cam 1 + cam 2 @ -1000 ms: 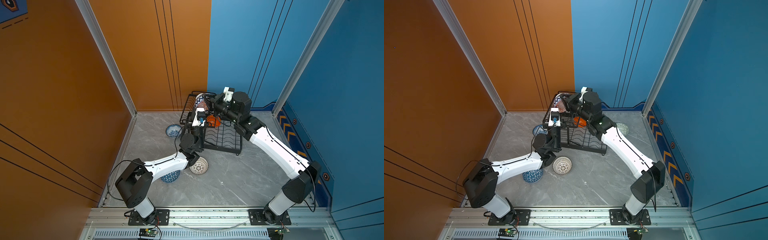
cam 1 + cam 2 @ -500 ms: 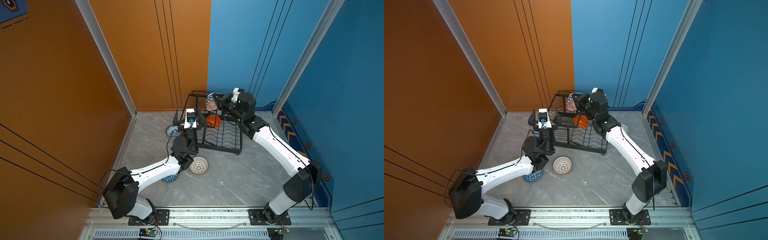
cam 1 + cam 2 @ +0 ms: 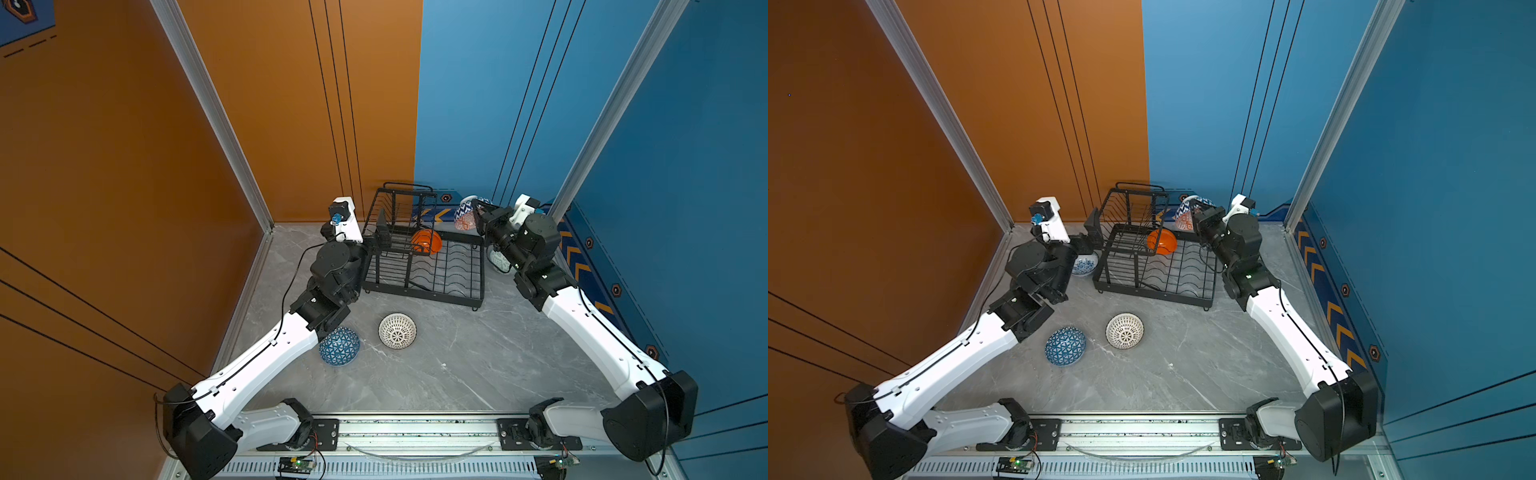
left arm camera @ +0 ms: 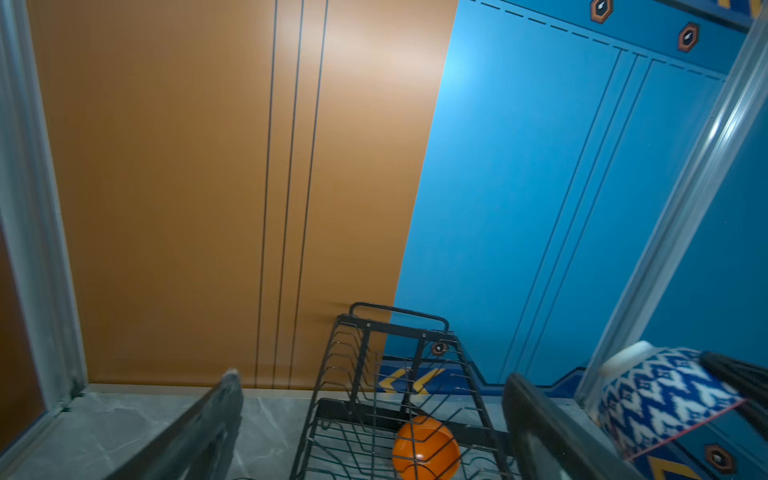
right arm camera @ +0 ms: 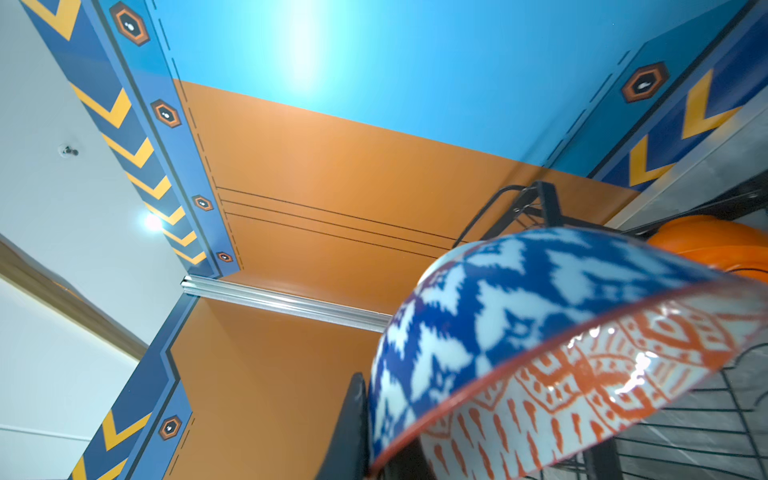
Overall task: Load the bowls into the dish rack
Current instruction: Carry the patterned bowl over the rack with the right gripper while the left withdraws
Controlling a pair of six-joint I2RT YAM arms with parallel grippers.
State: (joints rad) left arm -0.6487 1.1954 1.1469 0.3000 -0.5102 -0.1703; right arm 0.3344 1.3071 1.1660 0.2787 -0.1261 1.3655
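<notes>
1. Gripping the orange-white patterned bowl (image 3: 466,214) by its rim, the right gripper (image 3: 478,216) is clamped tight on it. The bowl is blue-and-white outside and tipped on its side. It is held aloft near the far right corner of the dish rack (image 3: 419,293), resting on no wire.
2. Right wrist view: the same bowl (image 5: 540,332) fills the lower corner, with one dark finger (image 5: 353,415) against its outer wall. The other finger is hidden.
3. The left gripper (image 3: 380,237) has its jaws spread wide with nothing in them. It sits just beside the rack's left side, level with the raised basket tier. In the left wrist view both fingers (image 4: 208,424) are far apart, and the rack (image 4: 395,328) shows beyond them.
4. The plain orange bowl (image 3: 426,241) is in the rack's lower base at the far end, just right of the raised tier and tipped on edge. It also shows in the left wrist view (image 4: 426,446).
5. On the grey marble table (image 3: 436,374) in front of the rack, the white bowl with dark dots (image 3: 397,331) sits mouth up. The blue triangle-patterned bowl (image 3: 339,346) is near it on the left, not touching it, right by the left arm.
6. The blue-white floral bowl (image 3: 1084,265) is on the table just left of the rack, partly hidden by the left arm. It shows in a top view.
7. A pale bowl (image 3: 498,261) is on the table right of the rack, mostly hidden behind the right arm. Cannot tell its pattern.
</notes>
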